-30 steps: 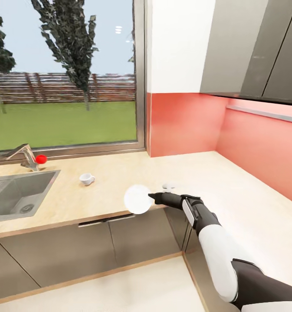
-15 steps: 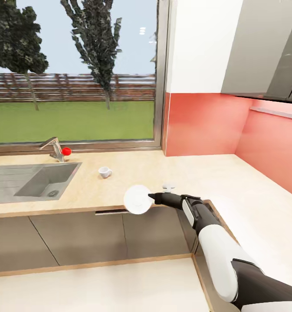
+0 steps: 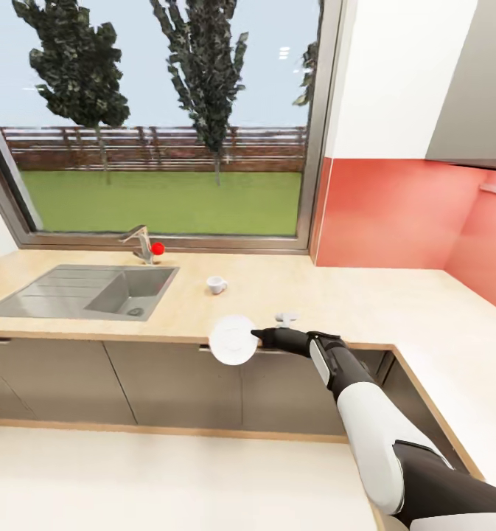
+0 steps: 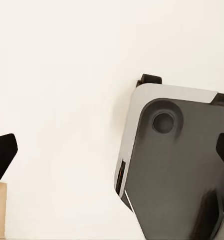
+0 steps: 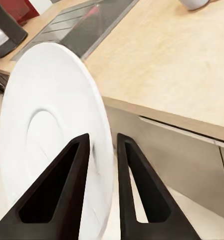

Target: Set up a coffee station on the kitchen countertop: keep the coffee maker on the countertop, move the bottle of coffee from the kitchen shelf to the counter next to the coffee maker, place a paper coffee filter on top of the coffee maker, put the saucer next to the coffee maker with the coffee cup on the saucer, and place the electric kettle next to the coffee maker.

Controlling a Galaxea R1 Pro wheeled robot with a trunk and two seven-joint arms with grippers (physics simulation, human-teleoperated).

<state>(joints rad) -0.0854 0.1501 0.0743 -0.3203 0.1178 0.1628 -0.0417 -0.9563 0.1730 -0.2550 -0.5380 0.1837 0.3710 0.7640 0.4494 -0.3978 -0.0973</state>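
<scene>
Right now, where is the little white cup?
In the head view the coffee cup sits on the countertop under the window, just right of the sink. It is beyond the saucer held in the right gripper.

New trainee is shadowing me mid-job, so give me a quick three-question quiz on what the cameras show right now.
1. True or false: the right gripper is shut on the saucer.
2. Where is the coffee cup? A) on the saucer B) on the countertop right of the sink C) in the sink
3. Fill in: the saucer is held on its ____, not flat.

Key: 1 true. 2 B; the cup stands alone between sink and corner. 3 edge; the right wrist view shows the fingers pinching its rim, the disc upright.
</scene>
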